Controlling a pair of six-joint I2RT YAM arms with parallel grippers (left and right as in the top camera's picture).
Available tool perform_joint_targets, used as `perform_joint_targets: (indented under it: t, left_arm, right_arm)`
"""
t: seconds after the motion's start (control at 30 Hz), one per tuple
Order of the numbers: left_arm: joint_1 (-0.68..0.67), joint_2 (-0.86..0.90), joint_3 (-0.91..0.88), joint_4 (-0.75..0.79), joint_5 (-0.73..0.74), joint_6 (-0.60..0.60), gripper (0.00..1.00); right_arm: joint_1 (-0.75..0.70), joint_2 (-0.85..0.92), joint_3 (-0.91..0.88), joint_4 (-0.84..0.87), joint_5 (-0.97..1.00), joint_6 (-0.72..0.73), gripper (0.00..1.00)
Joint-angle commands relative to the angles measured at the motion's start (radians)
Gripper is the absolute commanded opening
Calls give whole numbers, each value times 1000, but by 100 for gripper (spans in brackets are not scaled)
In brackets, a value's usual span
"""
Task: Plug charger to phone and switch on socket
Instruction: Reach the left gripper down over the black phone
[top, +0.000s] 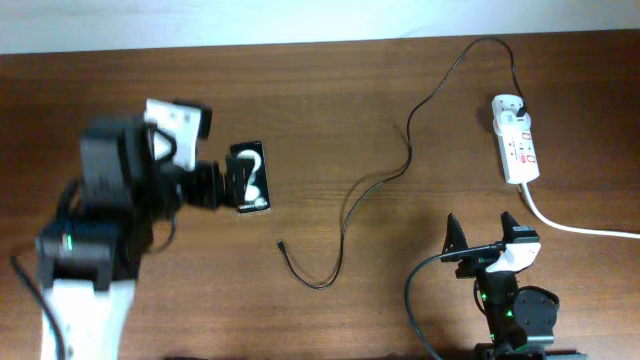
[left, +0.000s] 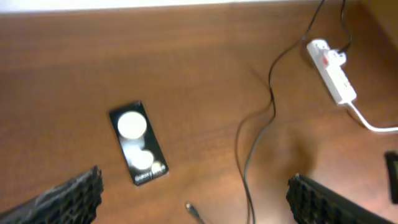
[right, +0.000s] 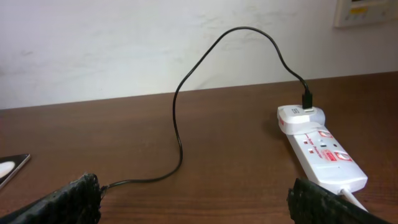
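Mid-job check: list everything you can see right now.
phone: 1, black, table's left half, face up
charger: 1, black cable, mid-table; tip loose, other end in adapter
adapter: 1, white, on socket's far end
socket: 1, white with red markings, table's right side
cord: 1, white, from socket off right edge
table: 1, brown wood
wall plate: 1, beige, on wall behind
left gripper: 1, black, open, by phone
right gripper: 1, black, open, near edge, empty

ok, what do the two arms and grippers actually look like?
Left arm: black housings, white lower link, green light. Right arm: black base, white wrist block, green light, its own black cable looping beside it. Left gripper and right gripper: black fingers with a ribbed texture.
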Motion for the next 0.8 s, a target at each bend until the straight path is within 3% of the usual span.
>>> perform_joint_targets:
  t: [0.0,0.27,0.37,0.4,0.57,0.77]
  left_arm:
    - [-3,248,247,-115,23,57,99]
    - [-3,625,291,-145,17,56,99]
    - [-3,731,291,-145,17,56,18]
    - [-4,772,291,-146,17,52,0]
    - [-30,903,280,-141,10,52,0]
    - [-83,966,278,-124,-309,-180,0]
  right_arm:
    - [6,-6,-5,-5,-2,-3,99]
    - [6,-6,-5,-5,-2,-3,99]
    - [6,-6,-5,-5,-2,-3,99]
    - [6,-6,-5,-5,-2,-3,98]
    - [6,-6,-5,-5,-2,-3,99]
    - [6,-6,-5,-5,-2,-3,98]
